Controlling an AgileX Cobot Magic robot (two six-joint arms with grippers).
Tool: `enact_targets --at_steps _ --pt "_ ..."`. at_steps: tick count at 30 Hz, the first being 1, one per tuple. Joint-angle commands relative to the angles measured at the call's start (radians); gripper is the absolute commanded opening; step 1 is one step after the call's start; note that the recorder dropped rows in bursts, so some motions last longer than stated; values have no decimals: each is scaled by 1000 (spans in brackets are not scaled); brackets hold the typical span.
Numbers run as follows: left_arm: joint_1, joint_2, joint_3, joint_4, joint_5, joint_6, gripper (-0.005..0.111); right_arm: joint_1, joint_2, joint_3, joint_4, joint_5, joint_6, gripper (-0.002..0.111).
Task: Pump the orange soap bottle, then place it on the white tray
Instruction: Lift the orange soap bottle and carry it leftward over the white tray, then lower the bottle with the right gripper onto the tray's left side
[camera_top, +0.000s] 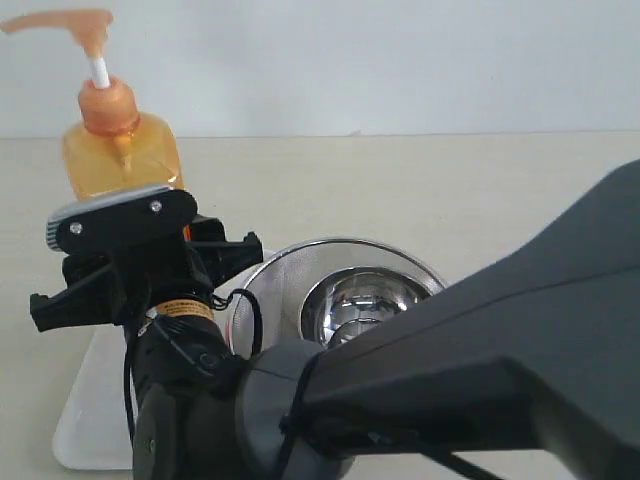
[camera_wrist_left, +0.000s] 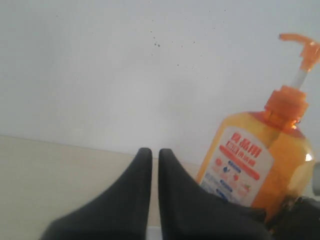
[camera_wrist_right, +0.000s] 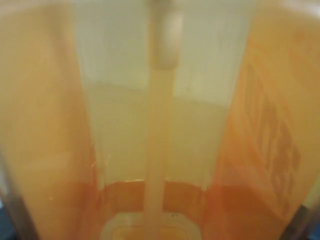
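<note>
The orange soap bottle (camera_top: 120, 150) is upright at the far left, its pump head (camera_top: 70, 22) raised on the white stem. My right gripper (camera_top: 125, 222) reaches across from the right and is shut on the bottle's body. In the right wrist view the translucent bottle (camera_wrist_right: 160, 150) fills the picture and only slivers of the fingers show at the edges. My left gripper (camera_wrist_left: 155, 152) is shut with nothing in it, and the bottle (camera_wrist_left: 260, 170) stands apart to one side of it. The white tray (camera_top: 85, 420) lies below the bottle, whose base is hidden.
A round steel bowl (camera_top: 350, 290) sits beside the tray near the middle of the beige table. My right arm's dark housing (camera_top: 480, 360) covers the lower right of the exterior view. A pale wall runs behind the table.
</note>
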Motion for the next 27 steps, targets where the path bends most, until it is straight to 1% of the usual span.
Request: enact_targets --at_steps 1,5,7,13,17,24,25,27 --pt "3 -3 2 -4 -1 -8 5 4 42 -27 9 -85 32 0" --pt "3 -3 2 -4 -1 -8 5 12 50 -27 77 -87 -39 0" --pt "3 -3 2 -4 -1 -8 5 14 61 -27 77 -151 -34 0" --pt "3 -3 2 -4 -1 -8 5 23 108 -29 102 -191 29 0" --pt "3 -3 2 -4 -1 -8 5 30 108 -29 102 -194 26 0" --pt "3 -3 2 -4 -1 -8 5 32 108 -29 94 -139 28 0" --pt "3 -3 2 -4 -1 -8 5 32 108 -29 94 -133 33 1" --pt "3 -3 2 -4 -1 -8 5 32 108 -29 88 -114 36 9"
